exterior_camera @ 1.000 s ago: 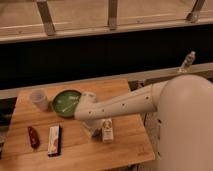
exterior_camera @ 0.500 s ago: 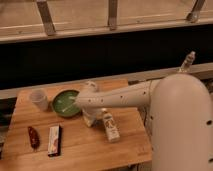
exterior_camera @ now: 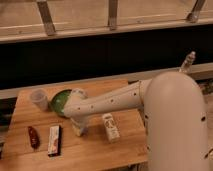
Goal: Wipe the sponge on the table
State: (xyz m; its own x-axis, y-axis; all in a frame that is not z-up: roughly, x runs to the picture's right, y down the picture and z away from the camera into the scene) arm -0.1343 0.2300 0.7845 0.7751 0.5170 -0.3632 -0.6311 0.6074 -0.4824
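Where the plank counter (exterior_camera: pixel 30 120) ends at its far edge, a dark wall rises to a railed ledge. A white arm (exterior_camera: pixel 115 100) stretches in from the right, bends just beside the green bowl (exterior_camera: pixel 59 101) and angles steeply down. Its end effector (exterior_camera: pixel 79 129) is at the counter just in front of the bowl, fingers together. The sponge cannot be made out, so its place and long axis cannot be told. A white labelled bottle (exterior_camera: pixel 111 126) stands right of the bowl, nearer the front.

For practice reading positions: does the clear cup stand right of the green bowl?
No: the clear cup stands left of the green bowl; the gripper is down at the table nearby.
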